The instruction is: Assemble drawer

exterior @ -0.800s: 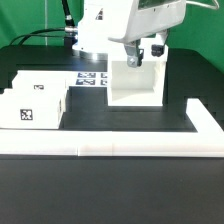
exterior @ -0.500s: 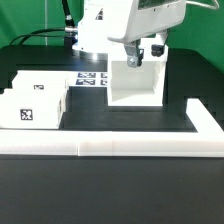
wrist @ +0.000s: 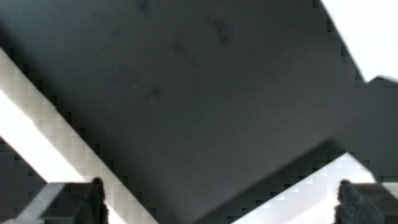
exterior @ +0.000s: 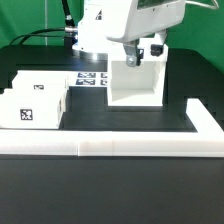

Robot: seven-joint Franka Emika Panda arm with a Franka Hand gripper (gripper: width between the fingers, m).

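The casing is a boxy shell of smooth white plastic with flat walls and square corners. It stands upright on the matte black surface, right of centre in the exterior view, with one open face turned toward that camera so its hollow inside shows. Two smaller white trays of the same plain plastic sit well apart from it on the exterior view's left. The nearer tray and the farther tray are close together, each with a black-and-white square tag on a flat face. Between trays and casing, farther back, lies the thin marker board with its printed tags. A long, low white border wall runs across the front and turns back along the exterior view's right.

The arm, glossy white, reaches down from above. Its claw hangs at the top of the casing, near the middle of the upper edge. Whether it touches the wall cannot be told from there.

In the wrist view the claw has its two dark fingertips spread wide apart, with nothing clamped between them. Beyond them lies a broad dark panel, faintly speckled, edged by a slanting white band. Which part that band belongs to cannot be made out.
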